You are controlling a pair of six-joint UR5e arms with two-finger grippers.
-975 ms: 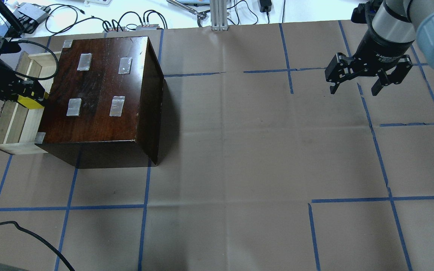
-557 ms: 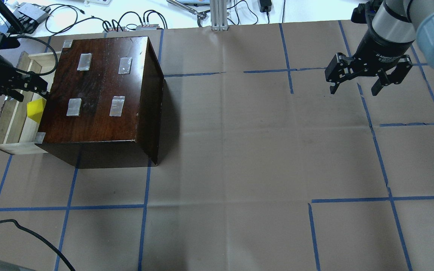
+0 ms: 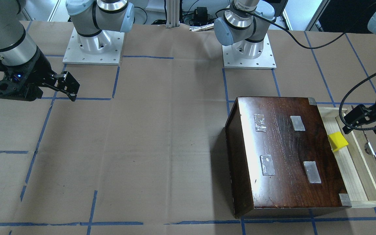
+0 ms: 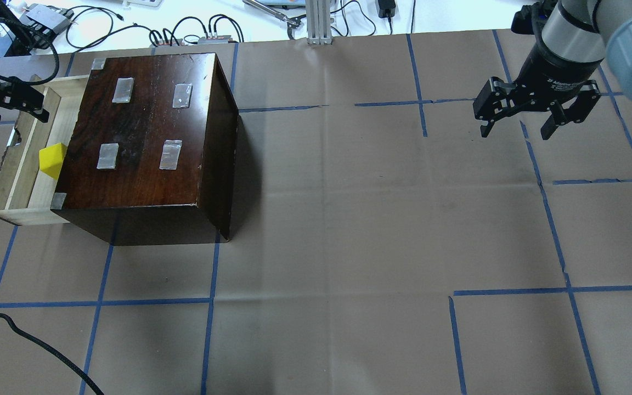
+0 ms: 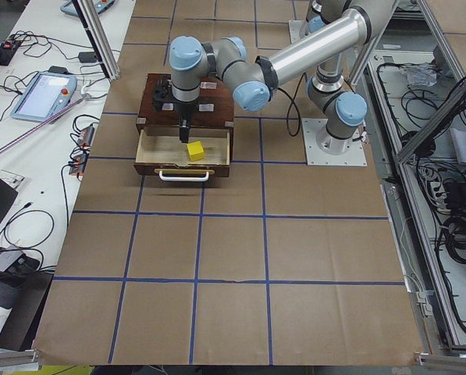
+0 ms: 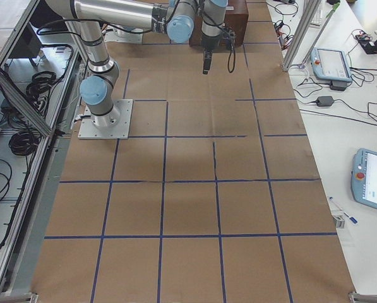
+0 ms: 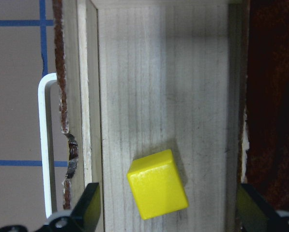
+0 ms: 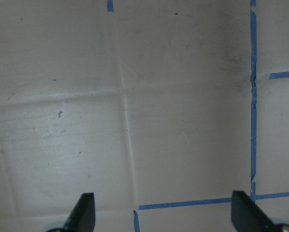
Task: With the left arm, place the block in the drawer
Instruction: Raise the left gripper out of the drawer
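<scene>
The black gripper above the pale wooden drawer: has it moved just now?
Yes. The left gripper has risen, almost straight up, beside the glossy dark-brown wooden box.

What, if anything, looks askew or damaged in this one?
Minor things only. The block lies skewed in the drawer, not square to its walls. The front panel has a ragged, chipped edge by the notch. Nothing spilled.

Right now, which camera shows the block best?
Left wrist: the block is large and unobstructed, lying askew on the drawer floor. Overhead and front-facing show it small beside the box; exterior left, tiny. Exterior right and right wrist don't show it.
</scene>
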